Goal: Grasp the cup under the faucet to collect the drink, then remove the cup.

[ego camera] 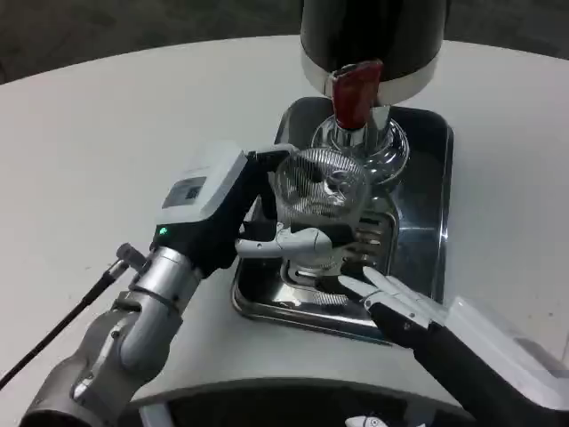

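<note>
Two hands work over our white table [80, 133]. Our left hand [267, 222] clamps its fingers around the clear, ribbed cup [320, 182], held above the shiny steel drip tray [427, 231] directly under the chrome faucet [356, 133] with its red lever [356, 89]. Our right hand [400, 298] hovers over the tray's near rim, fingers wide open, gripping nothing.

A staged test bench rather than a home kitchen — a bare white round table [107, 116] carries only a steel drip tray [427, 213] with a black drink dispenser [373, 36] at its far end, and dark plain floor [89, 27] lies beyond the table.
</note>
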Controlling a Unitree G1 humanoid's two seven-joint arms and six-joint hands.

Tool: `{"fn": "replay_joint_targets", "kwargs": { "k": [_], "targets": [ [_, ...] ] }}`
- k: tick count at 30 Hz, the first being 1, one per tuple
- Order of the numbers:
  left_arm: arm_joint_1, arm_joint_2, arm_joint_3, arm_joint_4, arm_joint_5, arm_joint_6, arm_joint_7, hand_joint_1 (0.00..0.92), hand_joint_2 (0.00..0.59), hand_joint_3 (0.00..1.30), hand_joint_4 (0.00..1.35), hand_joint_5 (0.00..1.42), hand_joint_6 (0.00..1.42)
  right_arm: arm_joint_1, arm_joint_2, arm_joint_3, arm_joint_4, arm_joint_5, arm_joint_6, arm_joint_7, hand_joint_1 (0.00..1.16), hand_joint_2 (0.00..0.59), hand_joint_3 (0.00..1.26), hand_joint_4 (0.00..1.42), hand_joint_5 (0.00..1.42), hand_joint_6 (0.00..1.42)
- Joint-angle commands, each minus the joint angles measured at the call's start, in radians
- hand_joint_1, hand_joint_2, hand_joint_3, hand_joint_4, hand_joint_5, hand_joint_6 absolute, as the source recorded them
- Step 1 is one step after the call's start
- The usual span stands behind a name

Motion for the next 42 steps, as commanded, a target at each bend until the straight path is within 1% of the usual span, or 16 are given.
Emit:
{"fn": "replay_joint_targets", "kwargs": {
  "k": [1, 5, 10, 23, 29, 42],
  "targets": [
    [-0.021, -0.007, -0.025, -0.002, 0.001, 0.025, -0.03, 0.661, 0.316, 0.82, 0.86, 0.87, 0.49, 0.011, 0.0, -0.003, -0.015, 0.013, -0.007, -0.008, 0.67, 0.452, 0.11, 0.01, 0.0, 0.0],
    [-0.028, -0.011, -0.032, 0.003, -0.002, 0.049, -0.036, 0.666, 0.31, 0.83, 0.86, 0.87, 0.49, 0.013, 0.001, -0.007, -0.015, 0.015, -0.006, -0.01, 0.67, 0.452, 0.11, 0.01, 0.0, 0.0],
    [-0.03, -0.012, -0.038, 0.008, -0.007, 0.071, -0.039, 0.664, 0.315, 0.83, 0.86, 0.87, 0.48, 0.02, 0.002, -0.009, -0.014, 0.018, -0.009, -0.014, 0.67, 0.452, 0.11, 0.01, 0.0, 0.0],
    [-0.015, -0.008, -0.049, 0.005, -0.01, 0.067, -0.045, 0.662, 0.316, 0.83, 0.86, 0.87, 0.48, 0.027, 0.001, -0.004, -0.012, 0.019, -0.011, -0.027, 0.67, 0.452, 0.11, 0.01, 0.0, 0.0],
    [-0.012, -0.004, -0.054, 0.0, -0.011, 0.062, -0.059, 0.681, 0.297, 0.82, 0.84, 0.85, 0.48, 0.032, 0.001, -0.003, -0.012, 0.019, -0.013, -0.034, 0.67, 0.452, 0.11, 0.01, 0.0, 0.0],
    [-0.028, -0.012, -0.078, 0.004, -0.01, 0.071, -0.067, 0.692, 0.28, 0.82, 0.83, 0.82, 0.48, 0.054, 0.001, -0.021, -0.015, 0.031, -0.026, -0.044, 0.67, 0.452, 0.12, 0.02, 0.0, 0.0]
  ]
}}
